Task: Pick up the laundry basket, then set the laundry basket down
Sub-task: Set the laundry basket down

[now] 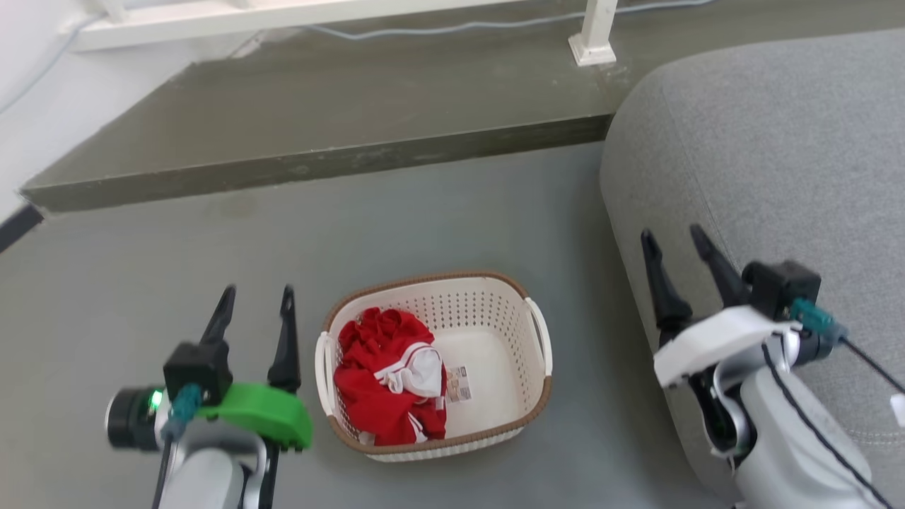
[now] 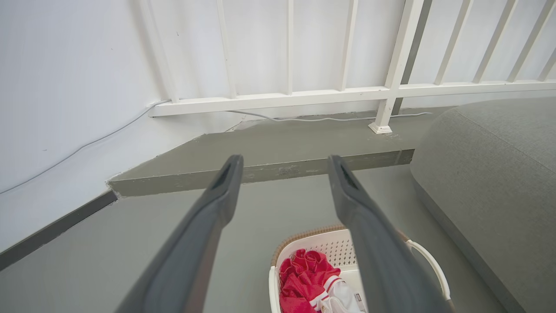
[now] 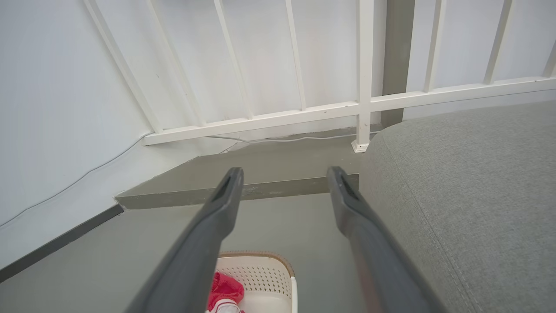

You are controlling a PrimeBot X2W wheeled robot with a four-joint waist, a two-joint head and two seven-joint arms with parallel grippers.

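Observation:
The laundry basket point(image 1: 495, 339) stands on the grey floor, cream-white and perforated with a brown rim, white handles on its left and right sides and a small label inside. Red and white clothing point(image 1: 385, 378) lies in its left half. My left gripper point(image 1: 256, 293) hangs open just left of the basket, apart from it. My right gripper point(image 1: 673, 237) is open to the right, over the grey sofa's edge. The basket point(image 2: 330, 248) shows low between the left gripper's point(image 2: 284, 163) fingers, and the basket point(image 3: 260, 271) also sits low in the right wrist view under the right gripper point(image 3: 284, 174).
A grey sofa point(image 1: 771, 155) fills the right side, close to the basket. A raised step point(image 1: 318, 120) runs across the back, with a white railing point(image 2: 391, 65), a cable and a white wall behind it. Open grey floor point(image 1: 106, 283) lies to the left.

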